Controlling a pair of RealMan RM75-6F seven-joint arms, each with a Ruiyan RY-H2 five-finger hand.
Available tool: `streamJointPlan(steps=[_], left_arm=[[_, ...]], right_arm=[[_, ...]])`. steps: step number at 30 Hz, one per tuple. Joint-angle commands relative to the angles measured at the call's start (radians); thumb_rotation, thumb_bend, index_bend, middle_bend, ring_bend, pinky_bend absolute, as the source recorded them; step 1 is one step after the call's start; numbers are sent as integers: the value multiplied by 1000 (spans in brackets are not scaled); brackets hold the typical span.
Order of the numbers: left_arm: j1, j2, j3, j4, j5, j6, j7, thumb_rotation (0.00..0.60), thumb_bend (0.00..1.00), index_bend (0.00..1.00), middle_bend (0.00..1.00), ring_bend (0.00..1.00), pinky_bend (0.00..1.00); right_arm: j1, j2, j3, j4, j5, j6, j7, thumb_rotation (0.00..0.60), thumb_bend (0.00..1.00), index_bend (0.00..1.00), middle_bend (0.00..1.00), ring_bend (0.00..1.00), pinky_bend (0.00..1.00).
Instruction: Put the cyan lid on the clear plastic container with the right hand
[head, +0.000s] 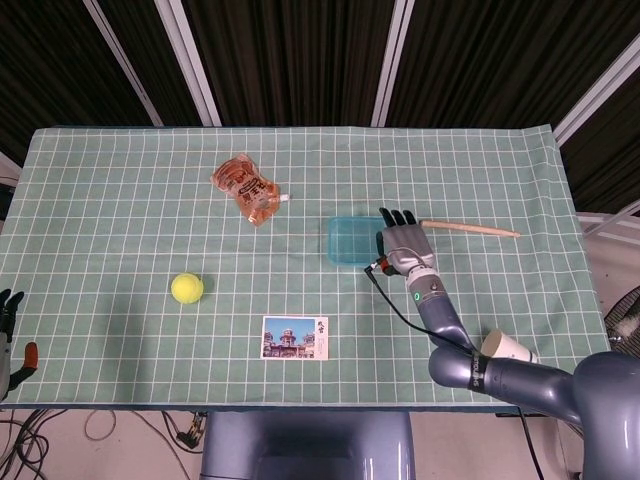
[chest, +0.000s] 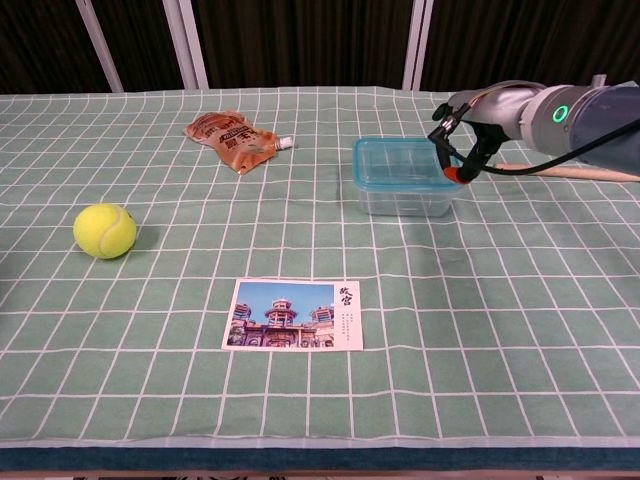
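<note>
The table's green checked cloth fills most of both views, and the right arm reaches in from the lower right of the head view. The clear plastic container sits right of centre, with the cyan lid already lying on top of it. The right hand is at the lid's right edge, fingers extended and slightly apart, holding nothing; whether it actually touches cannot be told. The left hand shows only at the far lower left, its fingers unclear. The step looks like reaching for the already lidded container; next, likely the hand closing in on its right end.
</note>
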Motion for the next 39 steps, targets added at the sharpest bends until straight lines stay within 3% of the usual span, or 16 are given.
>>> streamJointPlan(steps=[1,33,39], left_arm=[[0,0,0,0,1,0,0,600,504,41,0,0,0],[-1,2,0,-3,-6,-2,1,600,504,47,0,0,0],[-1,3,0,-5,-9,-4,-2,600,504,46,0,0,0]], right_arm=[[-2,-4,-3,4,-5,-3,0,600,501,603,14,0,0],[-8,-71,-4,96,0,-50,-2,600,501,603,6,0,0],[4,-78,33,97,-14,-12,-1,600,501,604,5,0,0]])
